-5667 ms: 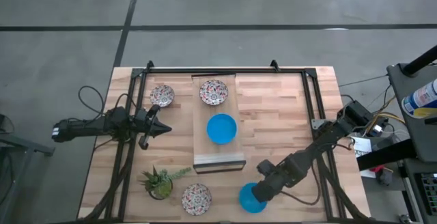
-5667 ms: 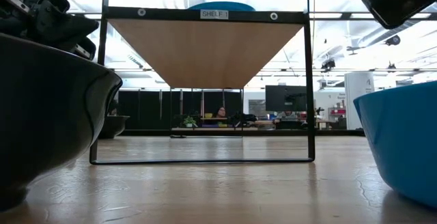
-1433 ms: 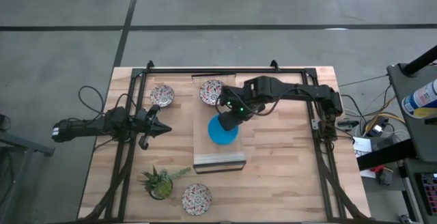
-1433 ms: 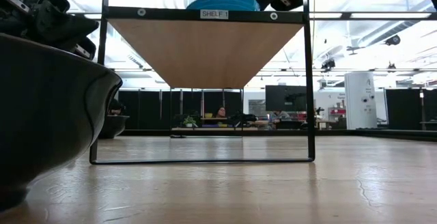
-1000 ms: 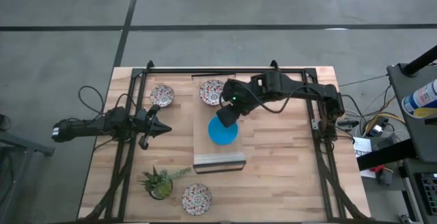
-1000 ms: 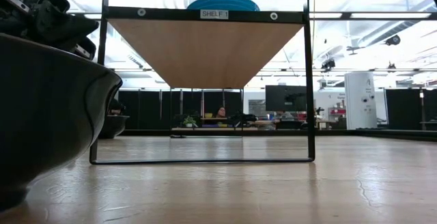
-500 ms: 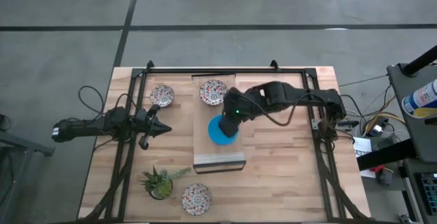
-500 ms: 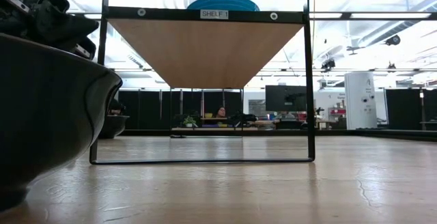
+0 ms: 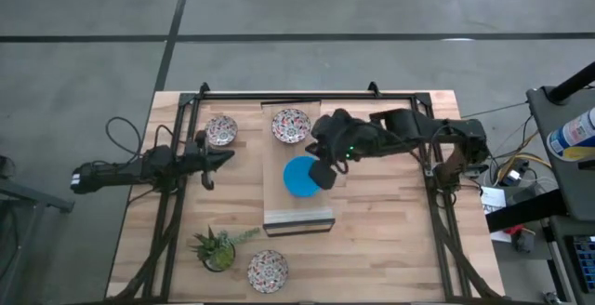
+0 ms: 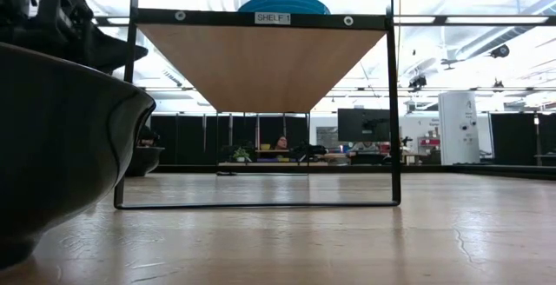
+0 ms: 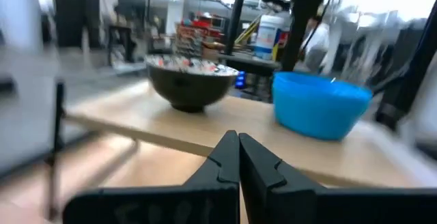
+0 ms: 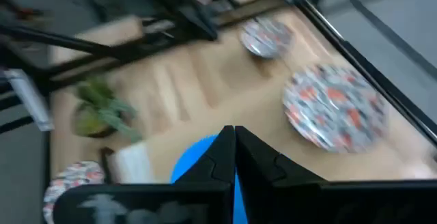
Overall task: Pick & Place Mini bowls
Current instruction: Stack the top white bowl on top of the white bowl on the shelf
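overhead shows closed right gripper (image 9: 324, 175) beside the blue bowl (image 9: 299, 176); low view shows only that bowl's rim.

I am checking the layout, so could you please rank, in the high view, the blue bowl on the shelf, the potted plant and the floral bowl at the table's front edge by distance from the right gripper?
From the right gripper:
1. Blue bowl, right beside it on the shelf.
2. Floral bowl, at the front edge.
3. Potted plant, front left.

You have three white floral-patterned mini bowls: (image 9: 220, 130), (image 9: 291, 125), (image 9: 267, 270) at 6 o'clock. One visible bright blue mini bowl (image 9: 299, 176), centre. One small green potted plant (image 9: 218, 248).
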You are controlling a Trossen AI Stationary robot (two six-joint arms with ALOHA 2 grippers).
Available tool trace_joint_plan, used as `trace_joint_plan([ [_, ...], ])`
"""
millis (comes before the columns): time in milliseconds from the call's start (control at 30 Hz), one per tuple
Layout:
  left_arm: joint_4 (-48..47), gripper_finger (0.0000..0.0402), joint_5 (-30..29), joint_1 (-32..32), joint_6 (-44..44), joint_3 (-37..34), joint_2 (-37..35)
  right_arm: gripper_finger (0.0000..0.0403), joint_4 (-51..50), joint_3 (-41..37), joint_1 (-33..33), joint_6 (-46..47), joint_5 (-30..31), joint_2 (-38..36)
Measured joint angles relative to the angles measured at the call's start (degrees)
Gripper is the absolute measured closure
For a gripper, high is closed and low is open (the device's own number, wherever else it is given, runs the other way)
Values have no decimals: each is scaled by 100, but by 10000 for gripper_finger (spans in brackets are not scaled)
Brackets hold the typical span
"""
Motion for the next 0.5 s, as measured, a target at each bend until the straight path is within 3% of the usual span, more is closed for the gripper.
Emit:
trace_joint_plan([
  [167, 80, 401, 388, -8, -2925, 88, 22, 394, 1792, -1318, -46, -784, -797, -748],
  [233, 272, 401, 427, -7, -3846, 125, 17, 394, 2358, -1935, -64, -1025, -839, -1133],
  [500, 291, 401, 399, -4, -5307, 127, 20, 395, 3497, -4397, -159, -881, -847, -2926],
])
